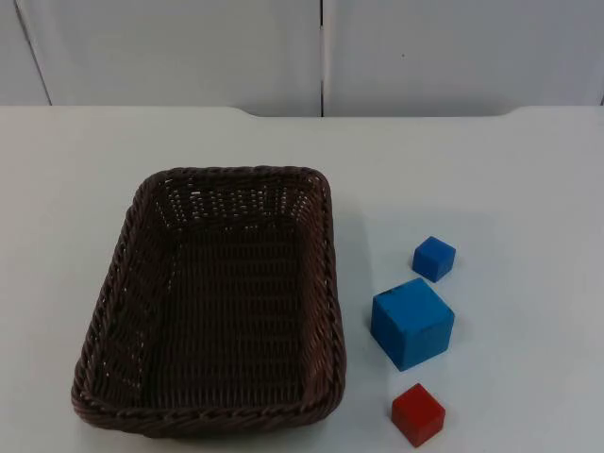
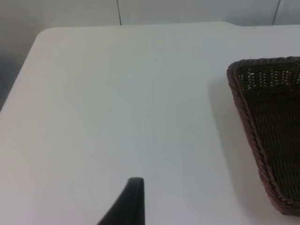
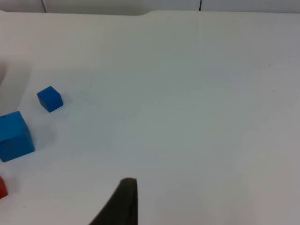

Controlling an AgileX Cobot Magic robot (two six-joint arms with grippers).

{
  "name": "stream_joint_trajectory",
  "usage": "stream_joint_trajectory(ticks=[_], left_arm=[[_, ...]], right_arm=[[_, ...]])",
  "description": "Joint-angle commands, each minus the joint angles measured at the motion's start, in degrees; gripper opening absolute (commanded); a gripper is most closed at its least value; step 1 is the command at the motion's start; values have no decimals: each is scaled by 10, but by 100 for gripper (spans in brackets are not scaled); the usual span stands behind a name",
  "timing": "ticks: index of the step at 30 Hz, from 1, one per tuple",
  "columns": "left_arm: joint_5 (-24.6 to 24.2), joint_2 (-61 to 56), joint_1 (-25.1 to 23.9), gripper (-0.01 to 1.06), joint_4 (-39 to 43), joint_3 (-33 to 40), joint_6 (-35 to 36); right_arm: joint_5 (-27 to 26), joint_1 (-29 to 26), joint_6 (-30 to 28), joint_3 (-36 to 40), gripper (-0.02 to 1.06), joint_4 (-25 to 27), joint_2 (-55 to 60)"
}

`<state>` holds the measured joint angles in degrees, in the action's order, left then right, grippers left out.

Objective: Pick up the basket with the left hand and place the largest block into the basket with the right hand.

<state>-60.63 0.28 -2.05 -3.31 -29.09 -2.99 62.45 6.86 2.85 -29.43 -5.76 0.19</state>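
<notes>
A single black fingertip of the left gripper (image 2: 133, 201) is seen above bare white tabletop (image 2: 117, 103); whether its fingers are released or clenched cannot be told. The brown wicker basket (image 2: 269, 126) is seen beside it, well apart from the fingertip. Likewise one black fingertip of the right gripper (image 3: 123, 201) is seen over bare tabletop, and its finger state cannot be told either; the blocks lie well apart from it.

In the top view, the brown wicker basket (image 1: 215, 300) is set flat on the tabletop (image 1: 491, 179), reaching close to the near edge. Three cubes are lined up to its right, none touching: a small blue block (image 1: 433, 259) farthest back, the large blue block (image 1: 411, 323) in the middle, and a small red block (image 1: 417, 413) nearest the near edge.
</notes>
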Motion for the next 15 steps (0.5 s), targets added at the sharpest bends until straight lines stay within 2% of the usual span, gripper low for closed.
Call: stream_joint_trajectory(ticks=[1,9,15], left_arm=[[10,-3,0,105,-19,-3,3],[25,61,0,105,-62,-4,2],[68,136,0,105,-131,-11,-43]], right_arm=[[-6,-3,-2,1,105,-1,-2],[-6,-3,-2,1,105,-1,-2],[-6,-3,-2,1,105,-1,-2]])
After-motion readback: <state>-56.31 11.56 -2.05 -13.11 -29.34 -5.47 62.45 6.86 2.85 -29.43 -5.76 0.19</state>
